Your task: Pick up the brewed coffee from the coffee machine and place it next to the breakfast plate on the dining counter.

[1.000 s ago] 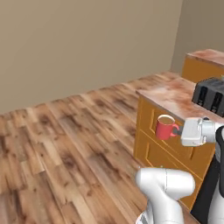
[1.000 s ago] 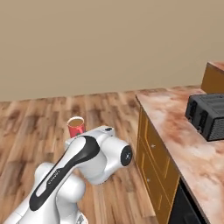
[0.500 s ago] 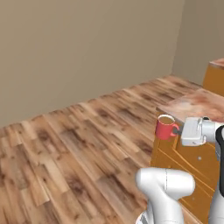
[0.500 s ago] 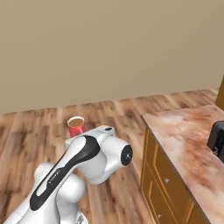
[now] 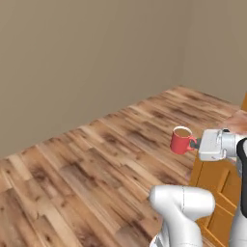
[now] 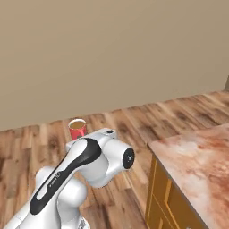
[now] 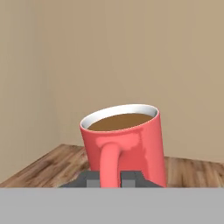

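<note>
The red mug of coffee (image 5: 182, 140) hangs in mid-air over the wooden floor (image 5: 87, 173), carried by the arm's gripper (image 5: 196, 143). The jaws are pressed together on the mug's side handle, which in the hand view sits squarely between the two dark fingertips (image 7: 89, 178). From that view the mug (image 7: 124, 144) leans slightly, with its rim a little higher on one side, and brown coffee fills it close to the rim.

In the left base view the mug is just off the corner of an orange cabinet (image 5: 217, 193), out over the floor and about level with the cabinet's top, with its handle turned toward the cabinet. The white hand reaches out over the floor, clear of that cabinet, to hold it.

In the right base view the mug (image 6: 77, 129) peeks up behind the robot's white elbow, well away from the cabinet's reddish-brown marbled stone top (image 6: 197, 161) and nearer the plain beige wall (image 6: 112, 49). The wood planks run from the cabinet's foot to that wall.
</note>
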Available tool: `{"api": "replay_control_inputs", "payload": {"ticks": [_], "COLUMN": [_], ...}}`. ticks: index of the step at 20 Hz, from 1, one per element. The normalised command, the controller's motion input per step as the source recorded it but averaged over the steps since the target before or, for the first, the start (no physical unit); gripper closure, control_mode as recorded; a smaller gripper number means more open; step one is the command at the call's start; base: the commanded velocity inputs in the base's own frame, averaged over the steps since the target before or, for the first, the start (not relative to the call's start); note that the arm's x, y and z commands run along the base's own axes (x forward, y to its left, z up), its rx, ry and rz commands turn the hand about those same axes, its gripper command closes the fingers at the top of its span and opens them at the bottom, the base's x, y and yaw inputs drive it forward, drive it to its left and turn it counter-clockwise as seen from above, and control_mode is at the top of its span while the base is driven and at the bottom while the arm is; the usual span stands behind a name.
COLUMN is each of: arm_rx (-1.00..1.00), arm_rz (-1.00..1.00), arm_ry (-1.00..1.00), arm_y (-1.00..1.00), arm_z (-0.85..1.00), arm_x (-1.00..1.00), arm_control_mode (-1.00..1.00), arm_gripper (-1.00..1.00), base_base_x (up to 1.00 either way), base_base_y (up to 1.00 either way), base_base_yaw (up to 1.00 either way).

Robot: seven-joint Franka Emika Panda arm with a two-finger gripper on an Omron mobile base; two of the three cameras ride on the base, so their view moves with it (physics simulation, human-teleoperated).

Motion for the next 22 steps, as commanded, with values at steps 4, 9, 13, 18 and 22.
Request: {"api": "replay_control_inputs", "payload": {"ticks": [4, 9, 13, 18, 22], "arm_rx": [0.0, 0.0, 0.0, 0.0, 0.0], "arm_rz": [0.0, 0.0, 0.0, 0.0, 0.0], "arm_ry": [0.0, 0.0, 0.0, 0.0, 0.0], "arm_y": [0.0, 0.0, 0.0, 0.0, 0.0], "arm_z": [0.0, 0.0, 0.0, 0.0, 0.0], "arm_x": [0.0, 0.0, 0.0, 0.0, 0.0], "arm_control_mode": [1.0, 1.0, 1.0, 1.0, 1.0], "arm_gripper": [1.0, 1.0, 1.0, 1.0, 1.0], "base_base_x": [1.0, 1.0, 1.0, 1.0, 1.0], "base_base_y": [0.0, 0.0, 0.0, 0.16, 0.14], "base_base_yaw": [-0.31, -0.31, -0.34, -0.37, -0.39]}}
